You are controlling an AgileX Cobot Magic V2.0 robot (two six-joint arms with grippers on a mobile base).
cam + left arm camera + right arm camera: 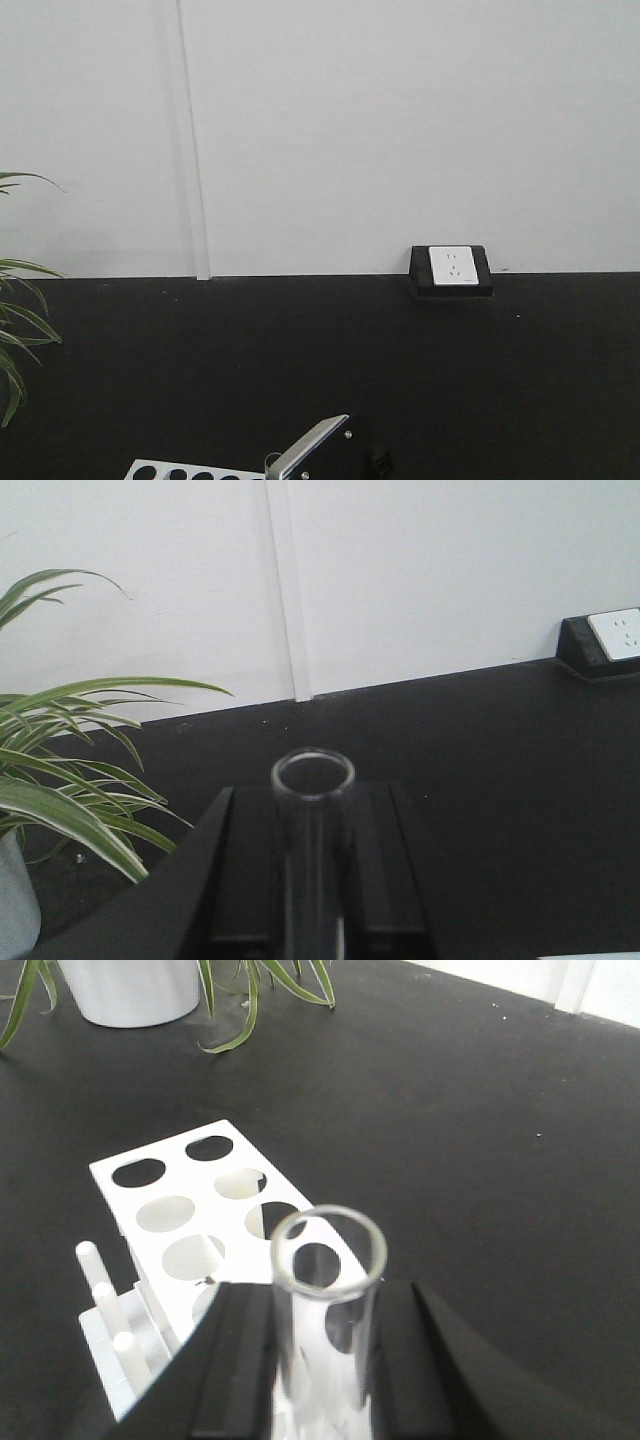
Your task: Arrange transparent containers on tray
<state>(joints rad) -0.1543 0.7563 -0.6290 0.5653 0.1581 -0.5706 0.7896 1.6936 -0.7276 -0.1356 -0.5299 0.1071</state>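
Observation:
In the left wrist view a slim clear test tube (313, 780) stands upright between the black fingers (245, 870) of my left gripper (313, 815), which is shut on it, the round rim poking above the fingertips. My right gripper (326, 1310) is likewise shut on a second clear test tube (328, 1255), held upright over the white holed tube rack (190, 1210). The yellow tray is out of view in every frame.
A black tabletop (400, 370) runs to a white wall. A black-and-white socket box (451, 270) sits at the back. A potted green plant (70, 770) stands at the left, its white pot (130, 990) beyond the rack. An arm's silver-black wrist (325, 450) shows beside the rack's edge (180, 470).

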